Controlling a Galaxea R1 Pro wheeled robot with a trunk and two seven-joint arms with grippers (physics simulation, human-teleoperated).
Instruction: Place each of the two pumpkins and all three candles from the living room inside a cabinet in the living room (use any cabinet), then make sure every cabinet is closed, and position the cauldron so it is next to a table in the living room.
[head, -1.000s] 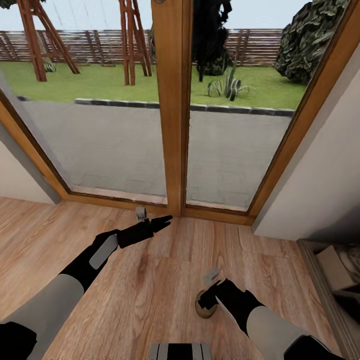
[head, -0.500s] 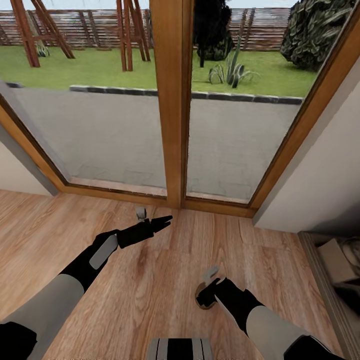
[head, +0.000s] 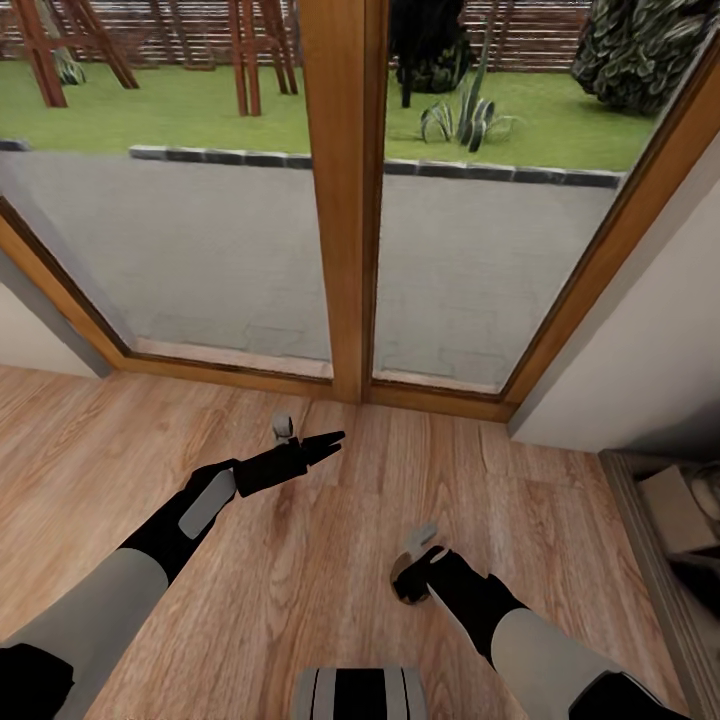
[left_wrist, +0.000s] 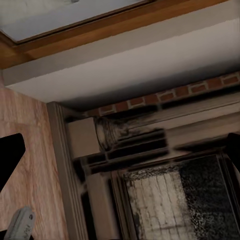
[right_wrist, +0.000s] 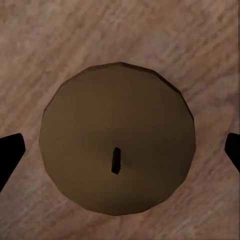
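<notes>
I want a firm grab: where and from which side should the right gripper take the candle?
Grip the candle by its round side wall, from straight above. It stands upright on the floor, wick up, centred between the open right gripper fingers.

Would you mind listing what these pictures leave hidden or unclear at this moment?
- Candle: in the head view the right gripper covers most of it; in the right wrist view its sides are out of sight below its round top.
- Fireplace: cut off by the edges of the left wrist view.
</notes>
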